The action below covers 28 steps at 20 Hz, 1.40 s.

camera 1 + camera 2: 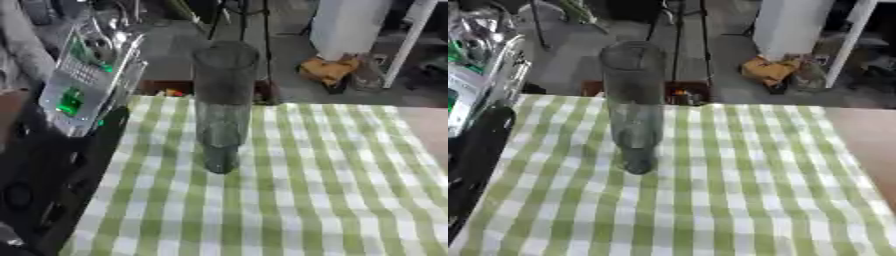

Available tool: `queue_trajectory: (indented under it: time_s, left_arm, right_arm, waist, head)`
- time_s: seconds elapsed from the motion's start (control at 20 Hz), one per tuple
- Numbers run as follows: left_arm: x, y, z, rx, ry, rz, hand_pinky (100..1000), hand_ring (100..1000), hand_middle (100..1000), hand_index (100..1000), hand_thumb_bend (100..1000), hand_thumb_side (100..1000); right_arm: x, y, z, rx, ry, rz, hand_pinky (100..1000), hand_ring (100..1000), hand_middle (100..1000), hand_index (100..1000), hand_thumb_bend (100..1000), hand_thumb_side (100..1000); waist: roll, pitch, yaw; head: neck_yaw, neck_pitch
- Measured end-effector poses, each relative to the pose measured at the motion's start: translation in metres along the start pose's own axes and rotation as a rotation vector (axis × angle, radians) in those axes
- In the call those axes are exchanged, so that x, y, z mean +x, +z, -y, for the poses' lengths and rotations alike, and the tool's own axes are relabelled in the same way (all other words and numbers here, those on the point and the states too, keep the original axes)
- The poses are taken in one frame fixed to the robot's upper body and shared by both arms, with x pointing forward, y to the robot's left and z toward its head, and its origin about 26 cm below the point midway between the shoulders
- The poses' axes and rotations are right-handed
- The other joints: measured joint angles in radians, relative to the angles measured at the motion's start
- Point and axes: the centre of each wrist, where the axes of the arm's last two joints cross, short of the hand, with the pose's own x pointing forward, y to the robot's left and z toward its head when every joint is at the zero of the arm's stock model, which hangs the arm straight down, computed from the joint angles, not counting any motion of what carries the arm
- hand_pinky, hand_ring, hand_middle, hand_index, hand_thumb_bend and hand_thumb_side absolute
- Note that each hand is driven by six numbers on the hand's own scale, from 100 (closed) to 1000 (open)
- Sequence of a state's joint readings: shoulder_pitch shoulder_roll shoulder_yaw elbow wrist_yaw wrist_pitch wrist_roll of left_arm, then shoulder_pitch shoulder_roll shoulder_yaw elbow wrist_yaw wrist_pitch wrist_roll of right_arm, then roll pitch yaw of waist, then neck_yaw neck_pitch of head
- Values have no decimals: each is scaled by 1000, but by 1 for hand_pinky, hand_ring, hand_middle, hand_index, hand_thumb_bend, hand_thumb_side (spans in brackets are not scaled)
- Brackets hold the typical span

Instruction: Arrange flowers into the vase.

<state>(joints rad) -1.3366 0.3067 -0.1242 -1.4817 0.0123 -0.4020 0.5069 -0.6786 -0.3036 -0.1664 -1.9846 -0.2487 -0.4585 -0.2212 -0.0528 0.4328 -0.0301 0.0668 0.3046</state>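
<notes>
One tall clear glass vase stands upright and empty on the green-white checked cloth, to the right of the black left hand, whose fingers are out of view

Tall clear glass vase upright on green-checked tablecloth, black robot arm at left edge
</notes>
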Motion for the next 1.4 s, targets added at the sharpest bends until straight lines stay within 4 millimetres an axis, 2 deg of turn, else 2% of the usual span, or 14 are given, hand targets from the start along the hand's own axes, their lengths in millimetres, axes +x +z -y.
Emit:
queue_trajectory:
  time_s: [0.35, 0.9, 1.1, 1.25, 1.4]
  left_arm:
    - [-21, 11, -4, 105, -51, -57, 100, 100, 100, 100, 254, 775]
    - [-37, 21, -9, 156, -100, -111, 100, 154, 107, 100, 228, 805]
    - [-41, 23, -11, 183, -95, -131, 100, 185, 132, 100, 237, 815]
    - [-44, 25, -13, 202, -94, -148, 100, 287, 230, 100, 230, 825]
    - [-47, 27, -14, 206, -98, -159, 100, 317, 258, 100, 225, 831]
  right_arm:
    - [0, 0, 0, -4, -5, 0, 665, 745, 727, 799, 100, 966]
    - [0, 0, 2, -13, -2, 2, 664, 745, 727, 798, 100, 958]
    - [0, 0, 2, -16, -1, 1, 663, 744, 726, 796, 100, 958]
    - [0, 0, 3, -18, -1, 2, 663, 745, 726, 797, 100, 955]
    - [0, 0, 2, -21, -1, 3, 663, 745, 726, 797, 100, 952]
  waist:
    - [0, 6, -5]
    - [1, 11, -7]
    - [2, 13, -10]
    - [3, 18, -14]
    - [5, 20, -19]
  head:
    - [12, -8]
    - [11, -8]
    - [11, -10]
    - [16, -20]
    - [27, -33]
